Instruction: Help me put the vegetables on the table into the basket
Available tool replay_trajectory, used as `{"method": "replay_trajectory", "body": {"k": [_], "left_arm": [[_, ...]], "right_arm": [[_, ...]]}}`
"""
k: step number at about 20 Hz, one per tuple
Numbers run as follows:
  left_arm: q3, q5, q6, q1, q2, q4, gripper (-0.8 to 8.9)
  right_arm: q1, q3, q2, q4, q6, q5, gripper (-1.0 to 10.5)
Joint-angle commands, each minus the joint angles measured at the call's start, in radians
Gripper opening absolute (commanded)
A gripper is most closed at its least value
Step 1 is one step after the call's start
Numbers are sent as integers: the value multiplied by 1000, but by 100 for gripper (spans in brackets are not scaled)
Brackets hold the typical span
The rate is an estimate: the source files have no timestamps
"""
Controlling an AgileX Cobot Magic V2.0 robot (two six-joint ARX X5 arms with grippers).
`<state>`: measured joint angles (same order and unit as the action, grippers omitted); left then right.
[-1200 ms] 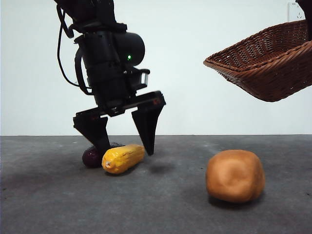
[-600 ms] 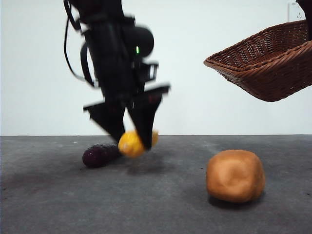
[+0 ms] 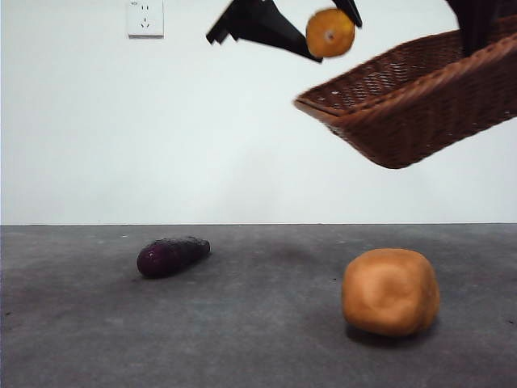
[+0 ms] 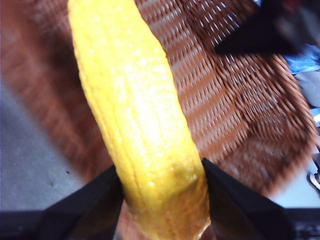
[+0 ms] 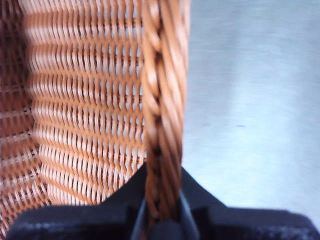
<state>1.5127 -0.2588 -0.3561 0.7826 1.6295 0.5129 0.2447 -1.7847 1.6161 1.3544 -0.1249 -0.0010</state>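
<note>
Left gripper [image 4: 161,175] clamped on corn cob [image 4: 137,115] above wicker basket [image 3: 420,105], right gripper [image 5: 162,200] pinching basket's braided rim, eggplant [image 3: 172,255] and potato [image 3: 390,291] on table [image 3: 242,339] far below, no legible writing.

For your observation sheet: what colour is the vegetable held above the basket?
Yellow: the corn cob, best seen in the left wrist view.

A bright yellow corn cob [image 4: 140,125] shows between black jaws above a dark brown woven wicker basket [image 3: 420,113]; a glossy dark purple eggplant [image 3: 171,255] and an orange-brown potato [image 3: 390,291] sit on the mottled dark grey table [image 3: 242,339].
</note>
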Motion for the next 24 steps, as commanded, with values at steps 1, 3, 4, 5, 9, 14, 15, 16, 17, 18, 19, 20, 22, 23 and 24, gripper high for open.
{"method": "replay_trajectory", "body": {"k": [1,3,4,5,9,14,15,16,17,18,19,20,22,23,24], "left_arm": [[-6,45,-37,3,22,-12,-3],[-6,69,-53,2,37,-11,1],[-6,76,-68,1,41,-1,1],[-6,76,-67,0,41,7,17],[-6,104,-66,-5,42,79,350],[-6,113,-63,-16,43,109,555],[-6,113,-61,-16,43,106,569],[-6,105,-58,-16,43,95,568],[-5,89,-42,-16,40,81,567],[-5,71,-11,-23,27,77,567],[-3,68,15,-38,3,85,566],[-3,69,26,-48,-21,94,566],[-3,69,45,-60,-81,141,566],[-3,69,60,-63,-112,186,566],[-3,78,84,-63,-142,243,566]], "right_arm": [[55,17,-11,24,-40,-10,-8],[98,53,-11,23,-52,-9,-8],[113,76,-11,22,-56,-10,-8],[124,99,-11,15,-56,-10,-8],[130,133,-11,-10,-58,-99,-8],[130,133,-11,-6,-57,-131,-8],[130,133,-11,-5,-57,-130,-8],[130,133,-11,-7,-55,-130,-8],[127,133,-11,-11,-55,-129,-8],[120,133,-11,-14,-53,-130,-8],[105,133,-11,-15,-50,-130,-8],[90,133,-11,-13,-45,-130,-8],[57,133,-11,-10,-27,-130,-8],[35,133,-11,-6,-17,-130,-8],[11,133,-11,-2,-4,-130,-8]]}}
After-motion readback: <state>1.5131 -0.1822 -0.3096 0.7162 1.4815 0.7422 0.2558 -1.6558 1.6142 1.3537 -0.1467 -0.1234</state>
